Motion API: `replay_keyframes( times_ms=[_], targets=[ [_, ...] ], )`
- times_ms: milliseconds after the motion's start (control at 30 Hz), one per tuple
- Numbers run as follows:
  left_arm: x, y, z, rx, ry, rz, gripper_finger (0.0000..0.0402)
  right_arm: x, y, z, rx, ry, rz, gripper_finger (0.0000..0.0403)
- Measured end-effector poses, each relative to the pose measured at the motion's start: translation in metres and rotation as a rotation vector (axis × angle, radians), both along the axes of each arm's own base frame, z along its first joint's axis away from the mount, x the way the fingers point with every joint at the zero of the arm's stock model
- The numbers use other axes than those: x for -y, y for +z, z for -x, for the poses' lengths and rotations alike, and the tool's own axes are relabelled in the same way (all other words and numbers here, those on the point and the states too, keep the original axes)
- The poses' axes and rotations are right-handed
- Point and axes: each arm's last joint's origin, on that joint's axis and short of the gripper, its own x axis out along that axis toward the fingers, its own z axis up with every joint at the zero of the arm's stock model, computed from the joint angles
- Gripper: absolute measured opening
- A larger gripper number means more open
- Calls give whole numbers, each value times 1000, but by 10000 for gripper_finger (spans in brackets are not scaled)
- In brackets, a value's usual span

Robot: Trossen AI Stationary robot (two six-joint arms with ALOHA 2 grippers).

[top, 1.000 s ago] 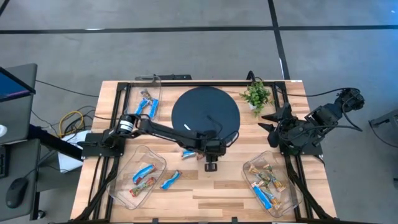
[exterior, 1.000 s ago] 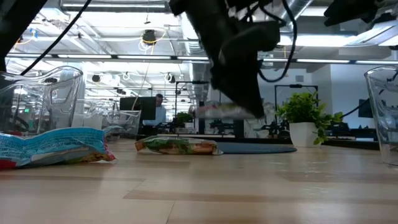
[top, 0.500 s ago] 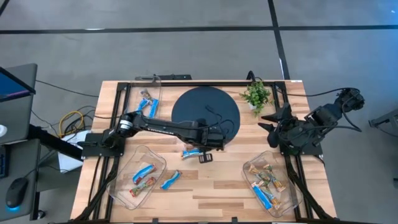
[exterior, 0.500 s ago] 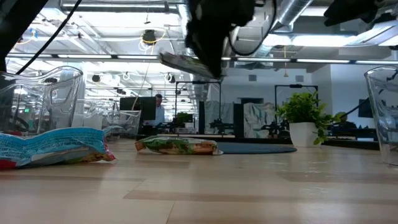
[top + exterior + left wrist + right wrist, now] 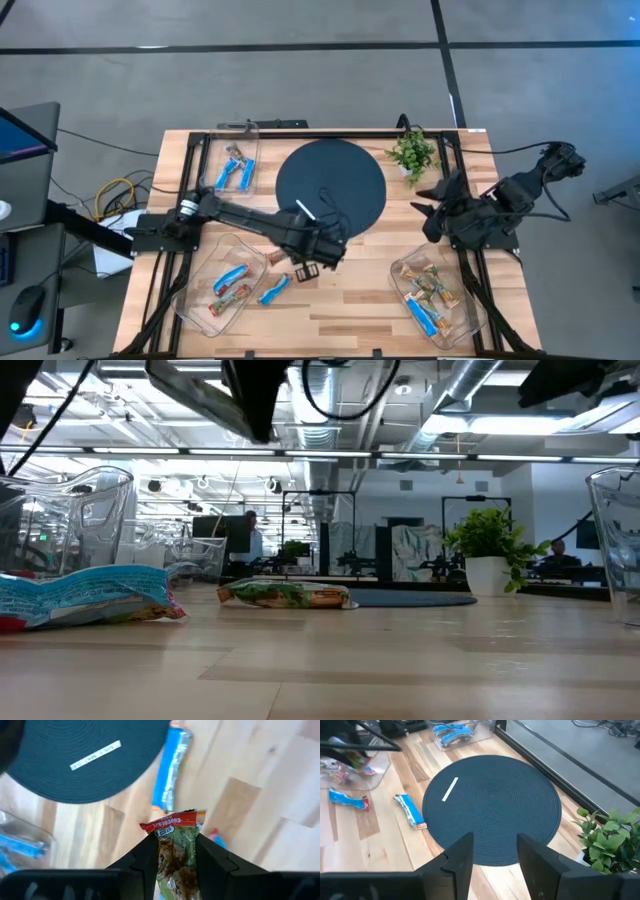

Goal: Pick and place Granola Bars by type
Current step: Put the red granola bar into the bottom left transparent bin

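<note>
My left gripper (image 5: 176,839) is shut on a green granola bar (image 5: 175,855) with a red-edged end. In the high view this gripper (image 5: 308,268) hangs over the wood between the round dark mat (image 5: 330,185) and the near left tray (image 5: 222,285). The low view shows the bar (image 5: 200,398) high above the table. Blue bars lie flat on the wood below (image 5: 171,770) (image 5: 275,290). My right gripper (image 5: 495,862) is open at the table's right side (image 5: 440,210), touching nothing. My left gripper pinches the green bar between its two fingers (image 5: 150,851), which come from above. The bar runs along the fingers and its red-edged end (image 5: 172,821) sticks out past the tips. It is lifted clear of the table, slanting out from the gripper (image 5: 255,405).
A white stick (image 5: 305,208) lies on the mat. Clear trays with bars stand at the far left (image 5: 236,165), near left, and near right (image 5: 435,295). A potted plant (image 5: 412,152) stands far right. Another greenish bar (image 5: 285,595) lies on the wood.
My left gripper has risen from table height with the green bar held, then swung toward the table's left and near edge, toward the near left tray. The bar is now lifted well clear and its free end has turned about.
</note>
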Motion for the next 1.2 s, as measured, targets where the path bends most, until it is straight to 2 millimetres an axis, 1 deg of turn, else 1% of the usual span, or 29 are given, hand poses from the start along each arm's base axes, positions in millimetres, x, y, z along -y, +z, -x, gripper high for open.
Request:
replay_keyframes(
  times_ms=[200,267,400,500,567,700,867,1033,1200],
  targets=[
    [29,17,19,73,-5,-15,98,-4,-3,-6,-15,0,9,141],
    [40,19,27,88,-9,-30,98,-5,-4,-8,-18,0,12,142],
    [63,13,50,74,4,-42,98,-6,-4,-9,-25,0,16,143],
    [78,2,74,30,38,-58,98,-6,-4,-9,-24,0,17,143],
    [84,-7,92,3,81,-71,98,-6,-4,-9,-24,-3,19,143],
    [86,-16,128,-18,197,-100,98,-3,-4,-10,-26,-16,23,143],
    [79,-22,160,-10,307,-134,98,-1,-4,-13,-10,-43,15,143],
    [71,-40,178,-66,380,-177,98,-1,-2,-15,17,-48,-6,143],
    [67,-54,184,-163,381,-173,98,-4,-1,-16,22,-21,-31,143]
  ],
)
